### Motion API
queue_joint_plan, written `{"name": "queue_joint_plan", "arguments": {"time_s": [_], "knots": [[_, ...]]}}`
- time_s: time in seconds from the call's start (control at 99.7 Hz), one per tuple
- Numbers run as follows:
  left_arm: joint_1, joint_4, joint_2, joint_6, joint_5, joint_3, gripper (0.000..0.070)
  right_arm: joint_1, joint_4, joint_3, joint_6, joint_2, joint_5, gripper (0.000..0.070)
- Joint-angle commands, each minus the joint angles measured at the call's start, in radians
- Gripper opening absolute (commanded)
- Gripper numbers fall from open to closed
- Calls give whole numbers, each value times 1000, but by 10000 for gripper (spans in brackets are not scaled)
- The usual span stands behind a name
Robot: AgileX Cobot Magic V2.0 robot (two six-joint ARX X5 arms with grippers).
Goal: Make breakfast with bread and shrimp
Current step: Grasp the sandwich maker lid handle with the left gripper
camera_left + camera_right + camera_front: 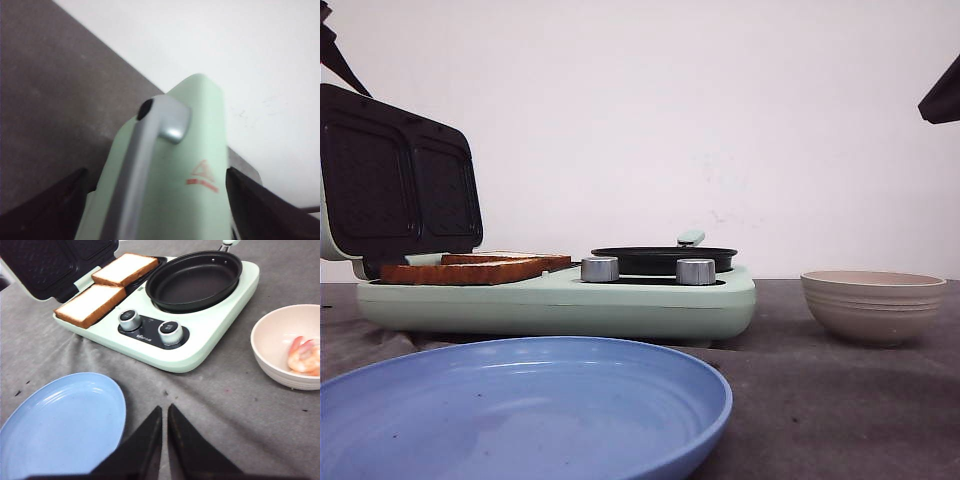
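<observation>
Two slices of bread (125, 268) (90, 302) lie side by side on the dark grill plate of the mint-green breakfast maker (200, 347), under its raised lid (395, 180). From the front the bread (470, 270) shows as brown crust edges. The pink shrimp (304, 355) rests in the beige bowl (270, 365). My left gripper (155, 172) is open and straddles the lid's top edge (200, 125) and its silver handle (170, 120). A small gap shows at one finger. My right gripper (165, 410) is shut and empty above the grey cloth.
An empty black pan (192, 277) sits on the maker beside the bread, with two silver knobs (129, 319) (170, 332) in front. A blue plate (520, 400) lies nearest the camera. The bowl (873, 305) stands right of the maker. A white wall is behind.
</observation>
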Motion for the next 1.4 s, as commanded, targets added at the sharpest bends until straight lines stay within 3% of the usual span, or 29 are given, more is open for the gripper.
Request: {"name": "queue_joint_plan", "arguments": {"time_s": [0.0, 0.482, 0.592, 0.672, 1.074, 1.395], "knots": [[3, 3, 22, 3, 10, 31, 427, 10, 13, -2, -14, 2, 4, 9], [3, -7, 37, 37, 58, 31, 425, 10, 13, -2, -13, 2, 3, 9], [2, -13, 38, 37, 71, 31, 342, 10, 13, -2, -11, 2, 4, 9], [2, -28, 38, 39, 71, 31, 328, 10, 13, -2, -11, 2, 4, 9], [2, -56, 38, 76, 72, 31, 16, 10, 13, -2, -11, 2, 4, 9], [-8, -53, 38, 79, 90, 31, 12, 10, 13, -2, -10, 2, 4, 9]]}}
